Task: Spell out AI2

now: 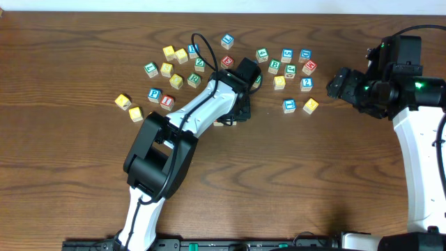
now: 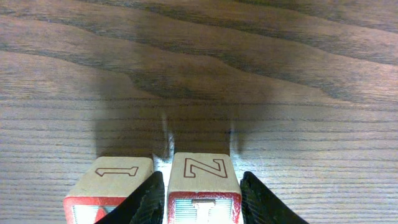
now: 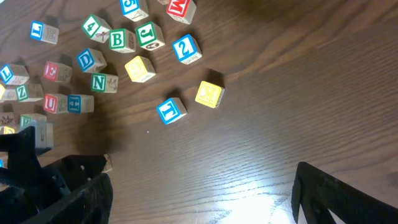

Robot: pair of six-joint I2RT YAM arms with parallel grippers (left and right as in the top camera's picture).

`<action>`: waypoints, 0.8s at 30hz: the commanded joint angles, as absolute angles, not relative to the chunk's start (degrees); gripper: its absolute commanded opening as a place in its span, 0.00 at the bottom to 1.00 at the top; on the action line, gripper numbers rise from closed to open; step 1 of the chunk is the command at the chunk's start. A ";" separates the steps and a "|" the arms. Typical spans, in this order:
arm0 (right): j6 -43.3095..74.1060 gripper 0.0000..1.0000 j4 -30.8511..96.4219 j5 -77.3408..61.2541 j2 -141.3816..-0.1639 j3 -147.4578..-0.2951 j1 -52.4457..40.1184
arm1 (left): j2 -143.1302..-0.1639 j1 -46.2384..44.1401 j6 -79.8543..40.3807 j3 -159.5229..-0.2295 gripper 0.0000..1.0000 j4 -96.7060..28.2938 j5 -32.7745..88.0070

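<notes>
Left claw (image 2: pixel 202 186) pinches a cube (image 2: pixel 200 167), neighbour (image 2: pixel 118 175) seemingly touching; tabletop (image 2: pixel 199 74) ahead.

Blue "2" cube (image 3: pixel 186 48) lying face-up, red-bordered cube (image 2: pixel 203 186) between jaws

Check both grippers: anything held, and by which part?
The left fingers clamp the red-bordered cube with I on top by its two opposite side faces. The right gripper is open and holds nothing.
</notes>
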State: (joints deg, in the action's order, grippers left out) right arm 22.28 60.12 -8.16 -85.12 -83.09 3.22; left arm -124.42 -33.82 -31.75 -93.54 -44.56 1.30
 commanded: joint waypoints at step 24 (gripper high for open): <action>17.87 0.85 53.76 -7.81 -87.37 -83.44 -0.03 | -104.27 -24.60 -18.65 -97.54 0.46 -49.39 0.80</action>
State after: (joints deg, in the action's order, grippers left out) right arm 19.09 55.29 -7.92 -85.71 -83.11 1.89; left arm -108.38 -27.03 -20.84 -96.03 -48.66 1.34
